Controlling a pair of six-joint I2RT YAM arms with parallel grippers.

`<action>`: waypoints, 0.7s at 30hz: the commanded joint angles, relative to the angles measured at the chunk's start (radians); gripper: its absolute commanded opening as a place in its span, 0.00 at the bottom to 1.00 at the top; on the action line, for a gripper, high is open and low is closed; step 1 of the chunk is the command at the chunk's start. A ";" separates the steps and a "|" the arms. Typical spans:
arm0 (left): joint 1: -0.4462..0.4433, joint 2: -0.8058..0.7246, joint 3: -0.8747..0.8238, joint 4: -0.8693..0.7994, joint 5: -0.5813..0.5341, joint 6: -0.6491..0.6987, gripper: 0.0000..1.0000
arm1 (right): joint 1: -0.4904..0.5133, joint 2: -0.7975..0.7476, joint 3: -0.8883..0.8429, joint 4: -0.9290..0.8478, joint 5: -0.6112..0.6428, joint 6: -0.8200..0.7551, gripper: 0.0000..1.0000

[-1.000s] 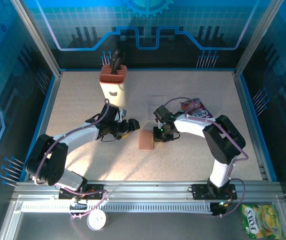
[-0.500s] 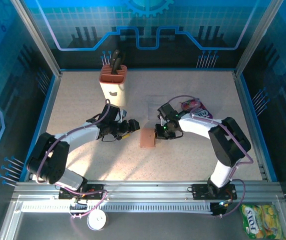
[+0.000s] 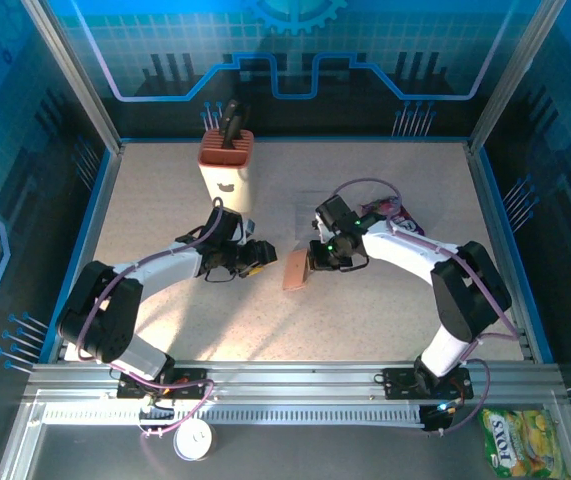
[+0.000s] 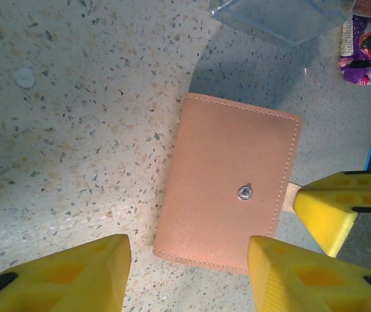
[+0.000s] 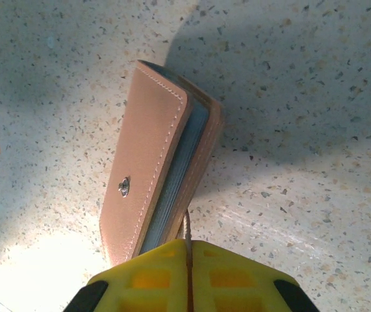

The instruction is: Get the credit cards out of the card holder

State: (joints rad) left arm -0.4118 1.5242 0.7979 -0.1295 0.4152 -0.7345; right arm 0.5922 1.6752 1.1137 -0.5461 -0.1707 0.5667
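Top external: near the centre of the table, card holder, one long edge tipped up, long axis from 1 to 7 o'clock. At its 3 o'clock side, right gripper, pinched tight on the thin closure tab. At its 9 o'clock side, left gripper, just beside. Left wrist: brown cover with snap stud facing the camera, long axis roughly 12 to 6 o'clock. Yellow fingers parted about half-wide, gripping nothing, with the holder's 6 o'clock short edge seen between. Right wrist: covers slightly parted, blue-grey layers between, tab running toward 6 o'clock into the closed fingers.
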 commanded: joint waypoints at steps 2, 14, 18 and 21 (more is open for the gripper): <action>-0.007 0.017 0.024 -0.017 -0.003 0.003 0.51 | -0.001 -0.025 0.049 -0.046 -0.046 -0.045 0.01; -0.007 -0.025 -0.013 0.001 -0.027 -0.010 0.52 | 0.067 0.040 0.194 -0.124 -0.063 -0.119 0.00; -0.007 -0.040 -0.013 -0.009 -0.035 -0.003 0.52 | 0.078 0.039 0.220 -0.139 -0.057 -0.125 0.00; -0.006 -0.039 -0.012 -0.013 -0.035 0.001 0.52 | 0.080 0.031 0.222 -0.144 -0.059 -0.130 0.00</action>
State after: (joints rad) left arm -0.4129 1.5082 0.7948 -0.1268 0.3931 -0.7345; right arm 0.6628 1.7042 1.3075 -0.6495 -0.2180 0.4599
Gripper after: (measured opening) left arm 0.520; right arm 0.086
